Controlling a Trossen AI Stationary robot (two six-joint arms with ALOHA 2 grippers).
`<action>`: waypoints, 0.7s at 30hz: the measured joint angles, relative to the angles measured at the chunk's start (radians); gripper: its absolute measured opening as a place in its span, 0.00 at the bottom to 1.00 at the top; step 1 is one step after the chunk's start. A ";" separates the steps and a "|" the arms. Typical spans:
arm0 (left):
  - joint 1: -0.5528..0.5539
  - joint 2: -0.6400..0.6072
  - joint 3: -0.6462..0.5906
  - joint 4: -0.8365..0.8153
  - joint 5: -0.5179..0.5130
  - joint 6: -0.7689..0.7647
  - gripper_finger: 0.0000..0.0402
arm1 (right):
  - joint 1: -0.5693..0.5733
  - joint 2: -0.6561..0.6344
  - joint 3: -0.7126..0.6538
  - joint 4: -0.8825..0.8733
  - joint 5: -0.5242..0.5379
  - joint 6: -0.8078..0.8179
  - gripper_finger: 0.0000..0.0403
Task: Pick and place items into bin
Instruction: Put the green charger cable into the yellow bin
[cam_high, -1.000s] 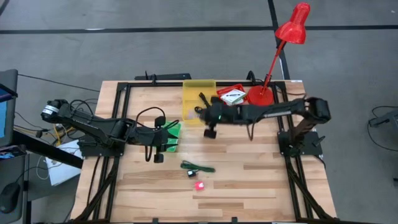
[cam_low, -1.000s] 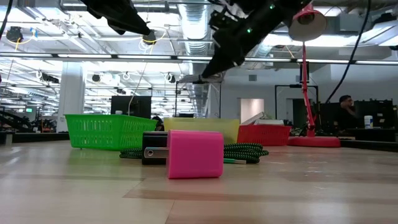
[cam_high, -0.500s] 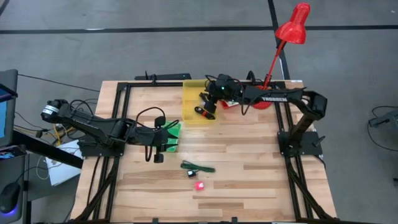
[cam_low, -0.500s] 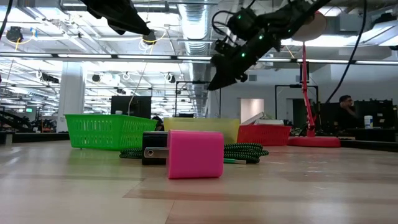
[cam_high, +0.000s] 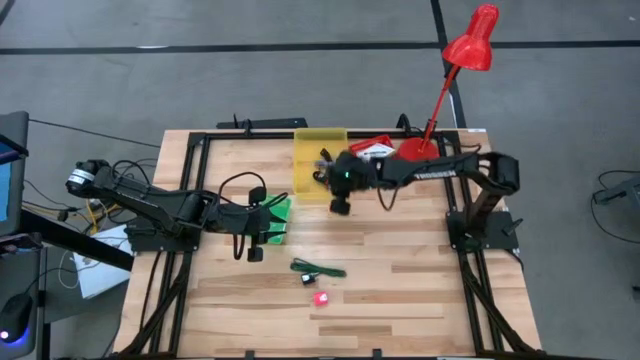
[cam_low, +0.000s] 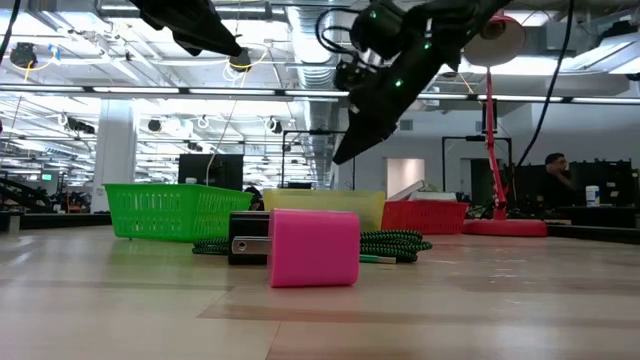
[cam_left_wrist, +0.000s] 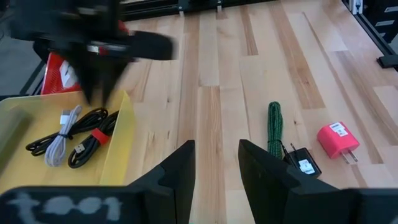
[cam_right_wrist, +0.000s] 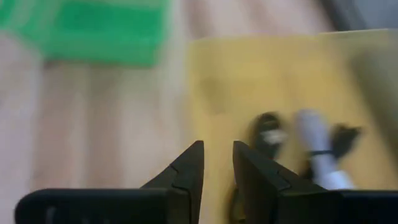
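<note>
**Both arms up, nothing in either gripper**

Right arm stretches in from the right side of the overhead view, its gripper (cam_high: 338, 190) just above frame centre, tilted downward, fingers (cam_right_wrist: 186, 171) nearly together with a slim gap. Left arm sits folded at the left-middle, its gripper (cam_high: 256, 238) parted a little, empty.

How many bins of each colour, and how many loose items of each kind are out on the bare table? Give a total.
Green bin: 1
Yellow bin: 1
Red bin: 1
Pink charger: 1
Black adapter: 1
Green cable: 1
Total: 6
</note>
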 joint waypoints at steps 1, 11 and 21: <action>0.000 0.000 0.000 0.000 0.000 0.002 0.28 | 0.027 0.000 0.000 -0.018 0.000 0.000 0.20; 0.000 0.000 0.000 0.000 0.000 0.010 0.28 | 0.320 0.000 0.000 -0.051 0.002 0.045 0.20; 0.000 0.000 0.000 -0.010 0.000 0.002 0.28 | 0.425 0.135 -0.004 0.021 0.004 0.145 0.20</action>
